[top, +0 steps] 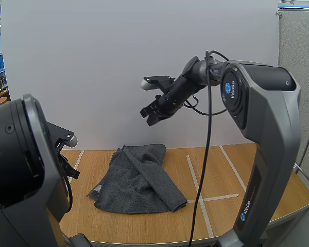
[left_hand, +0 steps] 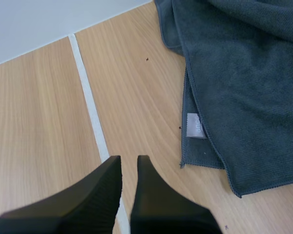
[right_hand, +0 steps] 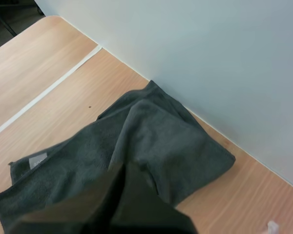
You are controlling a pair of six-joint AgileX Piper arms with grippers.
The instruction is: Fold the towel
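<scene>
Half folded at most, I judge: towel (top: pixel 139 180) rumpled at the table's (top: pixel 221 175) back edge; right gripper (top: pixel 150 116) closed, left gripper (left_hand: pixel 129 158) slightly parted.

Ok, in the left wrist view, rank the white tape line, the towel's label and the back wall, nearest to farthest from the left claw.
1. white tape line: right beside the left claw.
2. label: on the towel edge, farther out.
3. back wall: farthest, past the tape's far end.
</scene>
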